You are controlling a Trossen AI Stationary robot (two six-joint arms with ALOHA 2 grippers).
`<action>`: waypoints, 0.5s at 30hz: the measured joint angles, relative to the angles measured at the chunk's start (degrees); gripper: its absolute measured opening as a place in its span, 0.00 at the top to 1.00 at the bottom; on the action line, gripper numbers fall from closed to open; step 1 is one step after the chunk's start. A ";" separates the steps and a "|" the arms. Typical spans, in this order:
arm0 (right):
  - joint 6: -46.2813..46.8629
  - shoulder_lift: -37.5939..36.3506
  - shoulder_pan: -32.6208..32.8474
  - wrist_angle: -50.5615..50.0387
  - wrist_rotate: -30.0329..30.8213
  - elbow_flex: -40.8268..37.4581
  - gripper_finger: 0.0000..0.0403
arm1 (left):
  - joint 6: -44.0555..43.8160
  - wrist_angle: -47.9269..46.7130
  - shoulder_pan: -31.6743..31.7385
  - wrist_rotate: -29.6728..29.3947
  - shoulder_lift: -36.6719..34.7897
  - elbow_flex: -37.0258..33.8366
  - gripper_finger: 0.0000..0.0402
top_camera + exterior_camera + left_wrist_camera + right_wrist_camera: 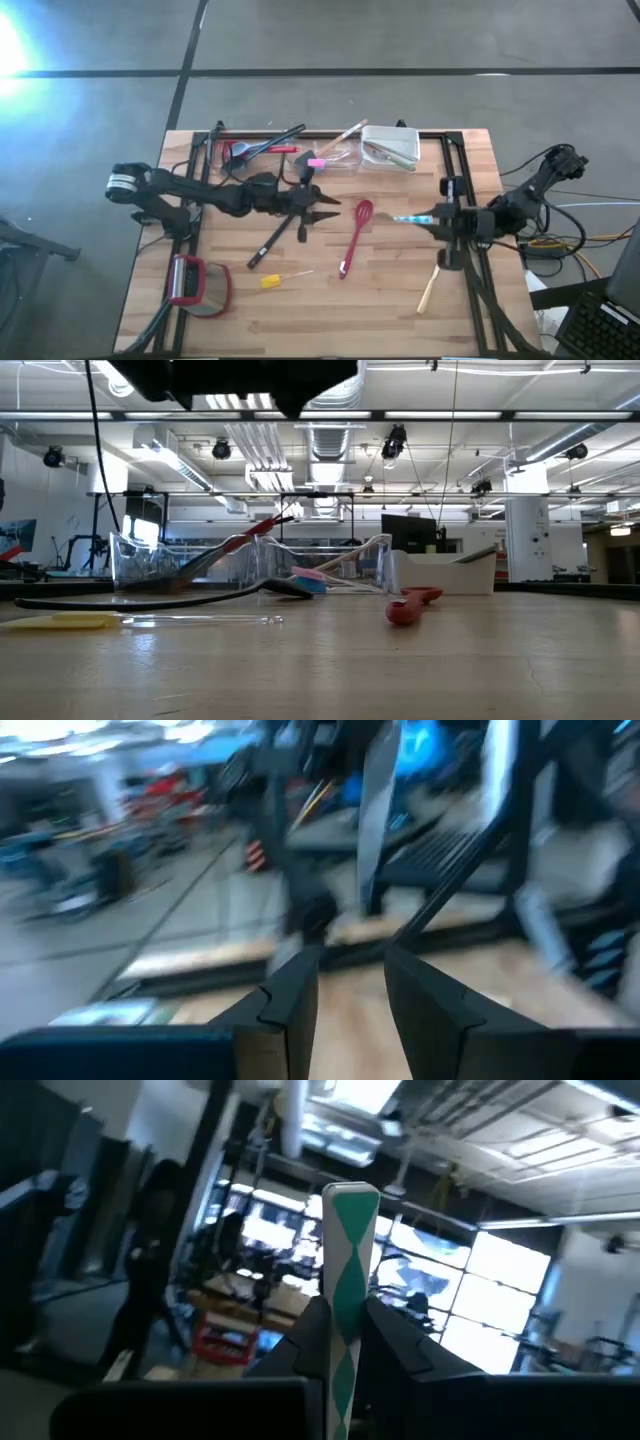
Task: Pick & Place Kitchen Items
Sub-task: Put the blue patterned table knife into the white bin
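My right gripper [428, 218] is at the table's right side, shut on a flat green-and-white patterned utensil [350, 1230], which shows teal in the high view [407, 218]. My left gripper [322, 201] is open and empty above the table's middle, its fingers [290, 1010] pointing toward the right edge. A red slotted spoon [354, 236] and a black spoon [273, 243] lie flat on the wood between the arms. A yellow-ended piece [272, 281] lies nearer the front edge. A wooden-handled utensil [429, 288] lies at the front right. My right gripper pinches the green-and-white utensil between its two fingers [395, 1342], with the contact at the utensil's near part [343, 1342]. The fingers come level from the table's right and lie along it. Its free end [351, 1195] sticks out ahead toward the left, lifted clear of the table.
A clear tub [330, 152] with several utensils and a white tub [391, 148] stand at the far edge. A pink piece [317, 161] lies by the clear tub. A red-framed round object [196, 286] lies at the front left. Black frame rails [455, 170] run along the table's sides.
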 joint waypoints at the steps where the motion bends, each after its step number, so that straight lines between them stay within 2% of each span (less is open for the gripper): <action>1: 0.41 0.13 0.00 -0.91 -0.88 0.13 0.94 | -1.59 1.24 0.66 3.29 0.58 0.77 0.69; 7: 3.38 2.00 -0.31 -2.45 -6.37 0.29 0.94 | -7.50 1.64 3.79 19.87 5.67 8.32 0.69; 15: 10.60 3.09 -0.33 -1.05 -21.69 0.33 0.94 | -14.01 -4.15 6.60 38.68 11.92 16.74 0.69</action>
